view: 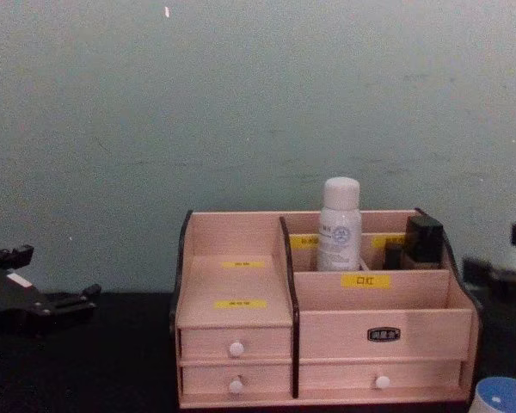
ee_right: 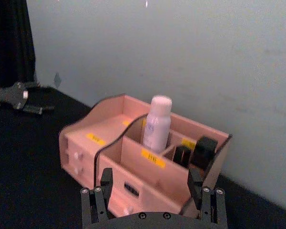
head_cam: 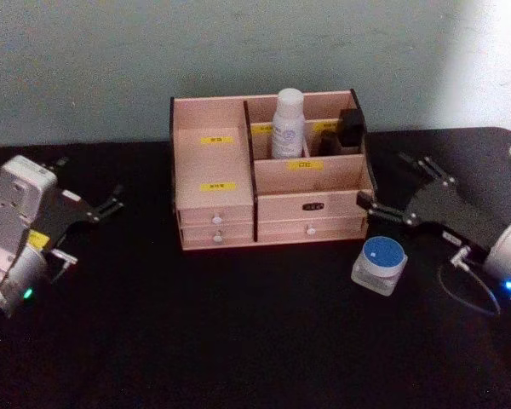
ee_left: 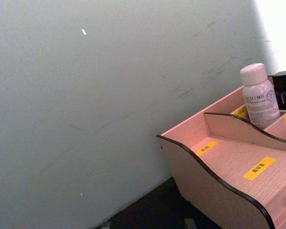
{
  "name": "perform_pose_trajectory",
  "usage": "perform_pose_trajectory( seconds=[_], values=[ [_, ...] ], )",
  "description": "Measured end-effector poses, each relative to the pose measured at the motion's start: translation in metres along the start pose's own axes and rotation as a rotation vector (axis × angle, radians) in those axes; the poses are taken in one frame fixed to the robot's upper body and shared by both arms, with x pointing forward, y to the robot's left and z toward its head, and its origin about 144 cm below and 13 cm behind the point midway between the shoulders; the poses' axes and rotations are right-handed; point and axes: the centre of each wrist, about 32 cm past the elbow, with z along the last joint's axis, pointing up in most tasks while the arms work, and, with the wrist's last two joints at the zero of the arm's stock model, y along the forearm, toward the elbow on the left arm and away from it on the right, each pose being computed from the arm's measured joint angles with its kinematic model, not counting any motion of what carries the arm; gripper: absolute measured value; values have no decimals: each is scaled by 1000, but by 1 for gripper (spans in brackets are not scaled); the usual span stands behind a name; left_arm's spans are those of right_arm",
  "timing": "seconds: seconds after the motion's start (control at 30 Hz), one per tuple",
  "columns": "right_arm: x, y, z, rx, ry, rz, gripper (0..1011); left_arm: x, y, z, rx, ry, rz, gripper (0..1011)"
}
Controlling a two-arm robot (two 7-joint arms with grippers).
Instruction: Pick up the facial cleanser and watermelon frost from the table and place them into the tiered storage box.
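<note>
**Head view.** The tiered storage box (head_cam: 215, 170) sits mid-frame on the black bench (head_cam: 238, 349). A white bottle (head_cam: 288, 126) stands upright in a rear compartment; I take it for one of the two items, already in. The blue-lidded jar (head_cam: 380, 265) stands on the bench at lower right, near the box's front right corner but apart from it. It is squat and round with the lid up, so there is no long axis to line up with. The right end effector (head_cam: 381, 179) is released, fingers spread, aimed up-left at the box's right side. The jar lies just below it in frame. The left end effector (head_cam: 85, 181) is at far left, also released, well apart from the jar.

**Left wrist view.** The box's stepped trays are at lower right, with the bottle at the right edge.

**Right wrist view.** The arm's own fingers are apart at the bottom of the frame, and the box lies beyond them.

**Chest view.** The jar's lid peeks in at the lower right corner, just in front of the box's right end.

Judgement: the right arm is nearer; it must draw back and descend.
</note>
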Motion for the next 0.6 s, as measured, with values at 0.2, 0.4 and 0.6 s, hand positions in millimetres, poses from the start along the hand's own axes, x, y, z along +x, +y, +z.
perform_pose_trajectory(
  seconds=[0.2,0.4,0.6],
  values=[
    [-3,-19,-12,-51,22,4,1000,0,0,0,0,0,0,1001],
    [-6,-29,-19,-95,51,-4,1000,0,0,0,0,0,0,1002],
    [-9,-34,-26,-129,75,-3,1000,0,0,0,0,0,0,1001]
  ],
)
